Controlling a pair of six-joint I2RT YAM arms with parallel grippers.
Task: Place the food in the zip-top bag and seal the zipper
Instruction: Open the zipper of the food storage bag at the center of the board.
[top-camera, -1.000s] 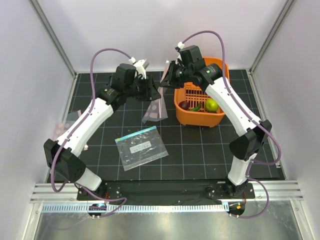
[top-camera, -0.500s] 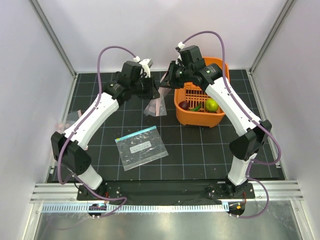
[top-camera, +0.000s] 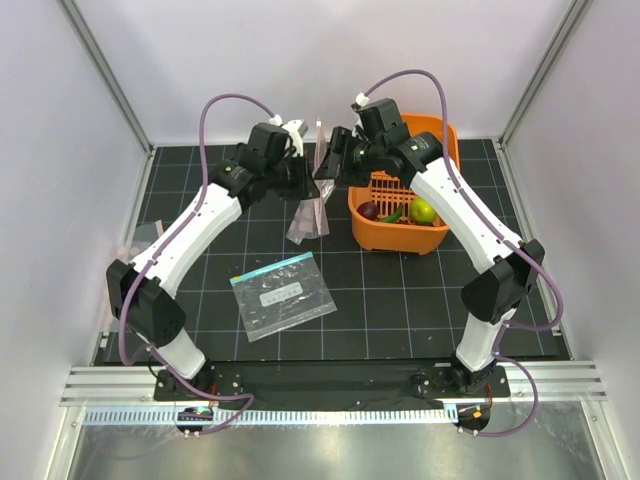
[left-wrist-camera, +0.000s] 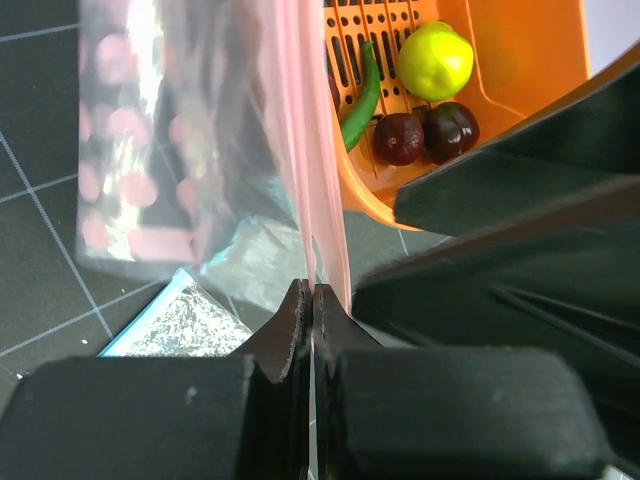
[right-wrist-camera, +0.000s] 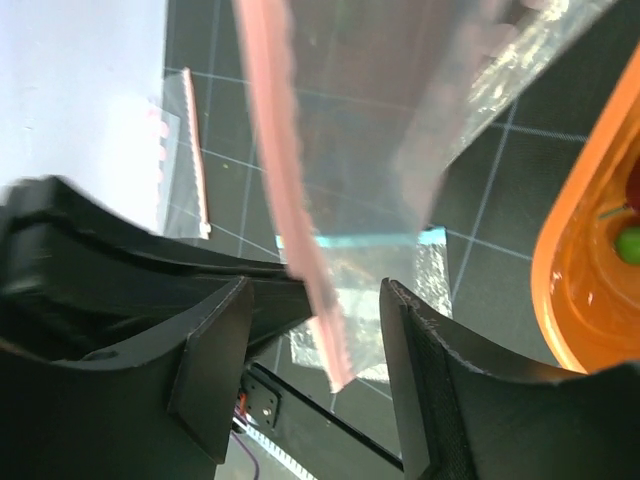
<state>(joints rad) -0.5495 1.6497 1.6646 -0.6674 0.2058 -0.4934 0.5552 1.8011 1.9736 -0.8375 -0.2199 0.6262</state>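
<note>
Change over the last second: the left gripper closed. The zipper (left-wrist-camera: 305, 150) end now stands upright between the 2 wrists; it was not raised like that before. The right gripper (right-wrist-camera: 316, 310) has let go of it.

Left gripper (left-wrist-camera: 312, 300): jaws clenched on the pink zipper strip. The zip-top bag (top-camera: 309, 218) hangs from it, lifted above the counter (top-camera: 400, 300), just left of the orange basket (top-camera: 400, 238).

Right gripper: jaws released, straddling the free end of the strip with a gap on each side. No contact seen.

Judgement: the bag is being presented for a 2-handed hold so that the mouth can be pulled apart. Nothing is loaded yet, so the task is at an early stage.

Counts:
- Bags: 3. 1 held, 1 teal-strip bag (top-camera: 283, 295) flat on the counter, 1 more clear bag (right-wrist-camera: 195, 150) near the far left edge.
- Baskets: 1.
- Food in the basket: 1 green round fruit (left-wrist-camera: 436, 60) and 1 green chili (left-wrist-camera: 362, 95).
- Dark maroon piece (left-wrist-camera: 400, 138): shows 2 rounded lobes; cannot tell whether it is 1 piece or 2.
- Yellow pepper: 0 in view.
</note>
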